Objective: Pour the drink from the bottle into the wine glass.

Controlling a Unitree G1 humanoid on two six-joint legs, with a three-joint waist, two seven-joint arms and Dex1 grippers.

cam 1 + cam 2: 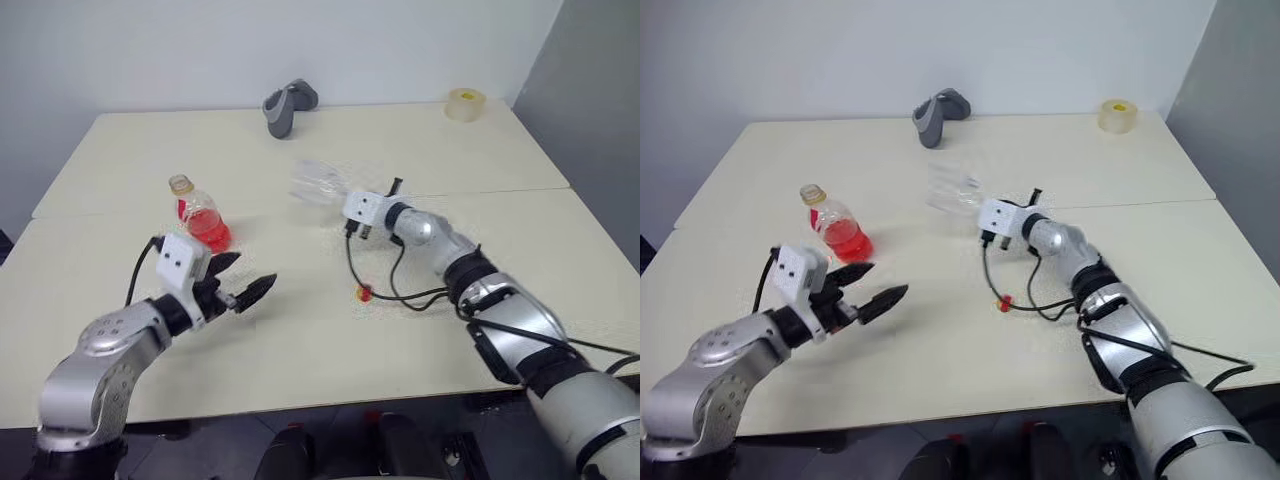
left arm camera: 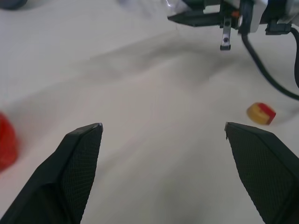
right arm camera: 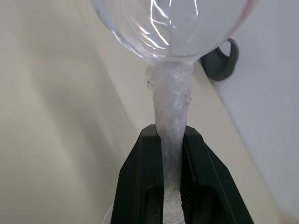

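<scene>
Red drink half-filled the uncapped bottle standing on the cream table, just beyond the left end effector, whose fingers gaped wide and empty. A small red-and-yellow object lay mid-table. Further right, the right end effector pinched the wine glass stem, bowl tipped sideways above the table.

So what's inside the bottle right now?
The bottle is uncapped and holds red drink in its lower part; above that it looks empty. A small red-and-yellow object lies apart on the table. The bottle's base is in view just beyond the left gripper.
</scene>
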